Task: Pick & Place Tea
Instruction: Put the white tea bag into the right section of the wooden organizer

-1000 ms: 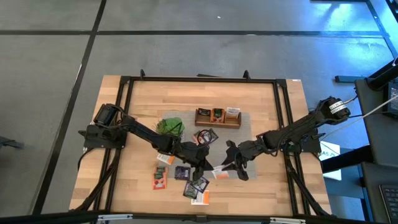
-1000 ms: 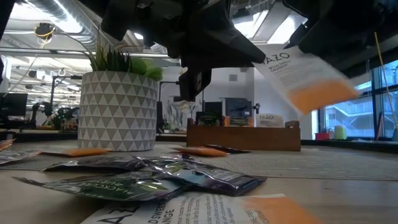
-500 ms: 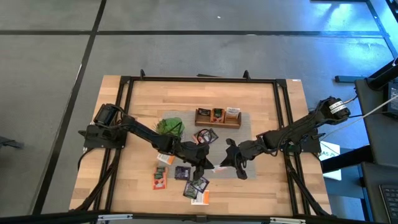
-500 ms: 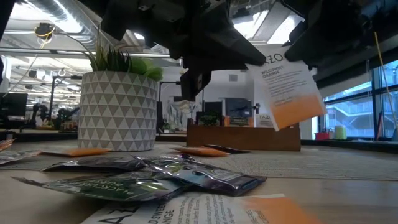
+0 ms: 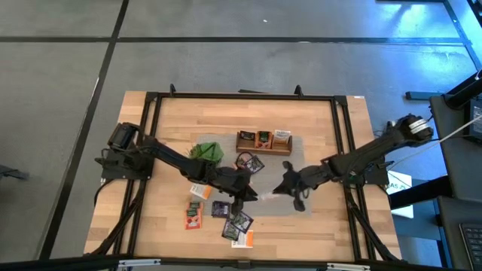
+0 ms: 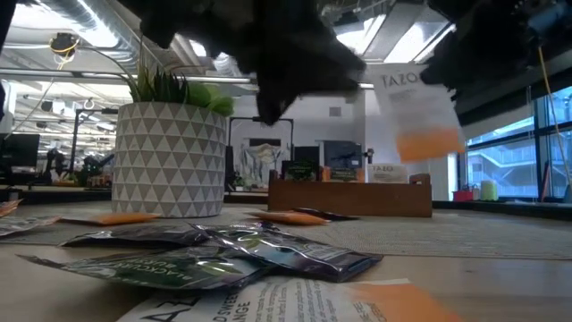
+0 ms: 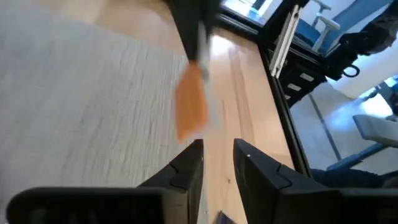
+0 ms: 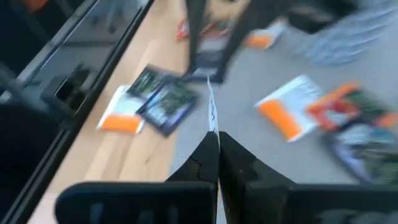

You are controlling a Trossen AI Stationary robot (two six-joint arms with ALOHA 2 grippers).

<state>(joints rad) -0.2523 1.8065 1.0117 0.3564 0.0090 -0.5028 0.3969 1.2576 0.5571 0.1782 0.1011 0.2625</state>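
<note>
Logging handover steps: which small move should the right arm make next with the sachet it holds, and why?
Probably carry it toward the brown wooden three-compartment box: the right gripper is shut on the white-and-orange square tea sachet, held off the table, while the left gripper stands open, clear of it.

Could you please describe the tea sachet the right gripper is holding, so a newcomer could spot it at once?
Start at the wooden box at the table's middle, then look nearer, above the grey mat. The right gripper is shut on the held sachet, white with an orange band. Unlike the other sachets, it hangs in the air.
</note>
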